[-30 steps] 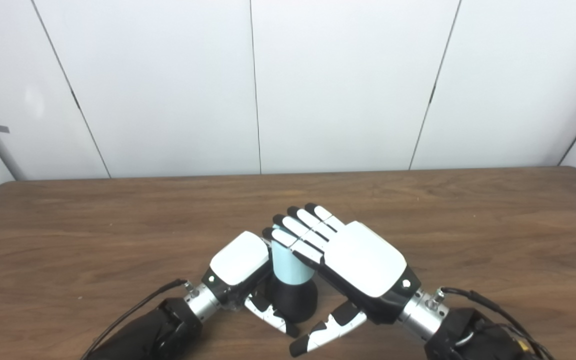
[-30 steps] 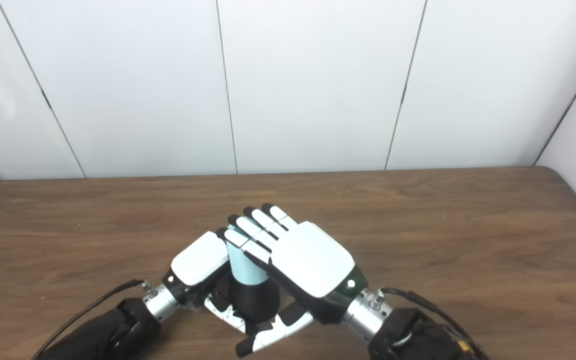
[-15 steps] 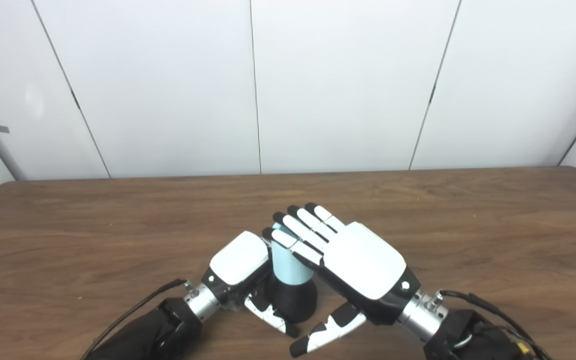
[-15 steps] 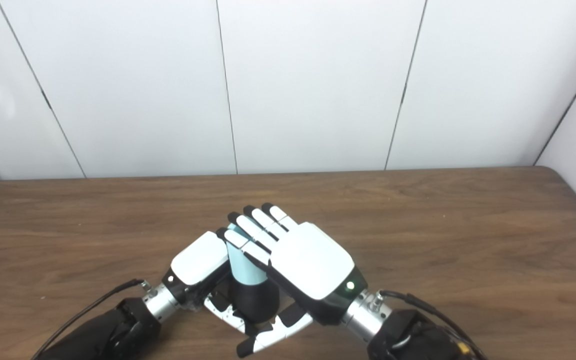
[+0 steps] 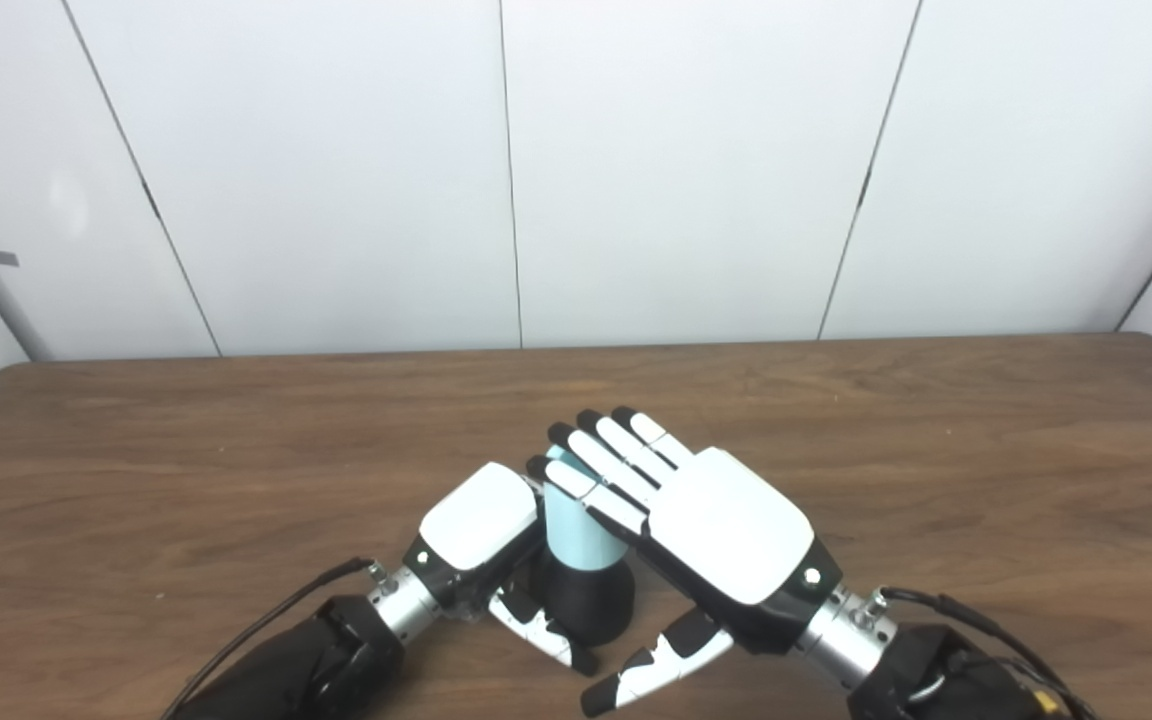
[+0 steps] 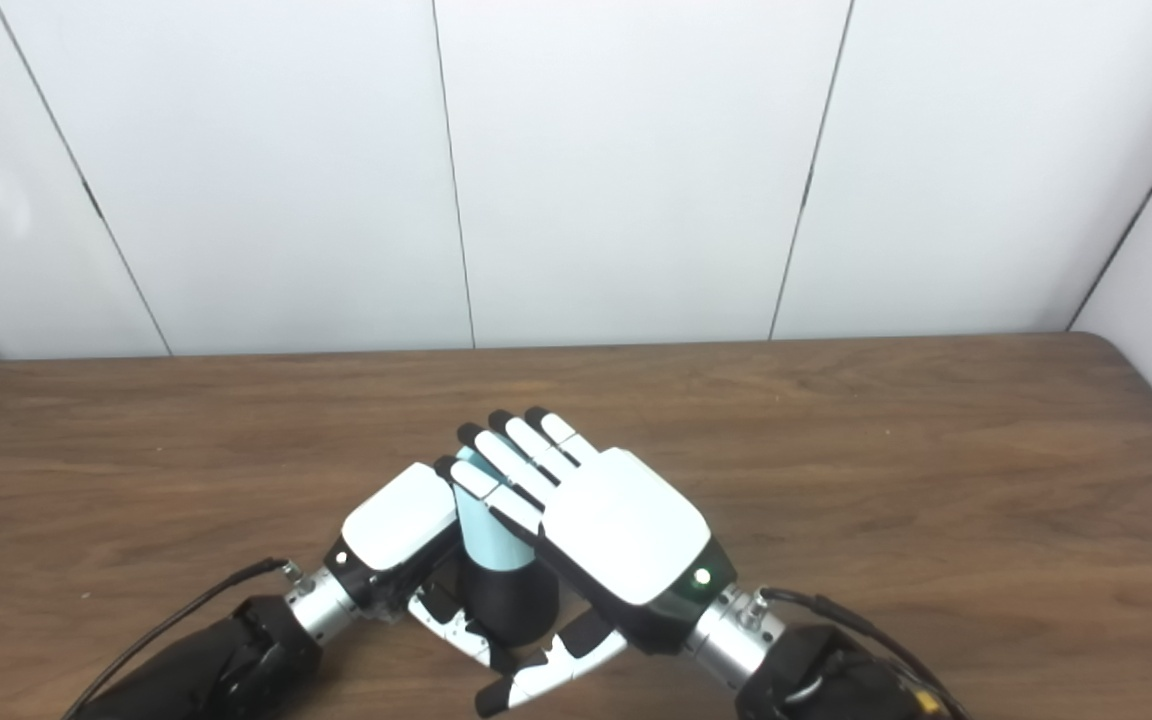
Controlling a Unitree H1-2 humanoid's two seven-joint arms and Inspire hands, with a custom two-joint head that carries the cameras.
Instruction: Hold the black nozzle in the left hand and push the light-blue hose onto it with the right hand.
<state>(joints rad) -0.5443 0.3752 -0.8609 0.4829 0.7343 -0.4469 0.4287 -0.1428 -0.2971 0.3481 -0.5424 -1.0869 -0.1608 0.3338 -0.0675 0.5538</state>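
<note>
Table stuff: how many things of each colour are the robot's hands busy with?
Light-blue: 1, the light-blue hose, standing upright.
Black: 1, the black nozzle under it, joined to it.
Total: 2, between the left hand and the right hand.

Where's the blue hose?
The hose stands near the table's front middle, atop the black nozzle, between the left hand and right hand.

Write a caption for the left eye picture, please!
Left hand steadies black nozzle; right hand presses on light-blue hose.
</note>
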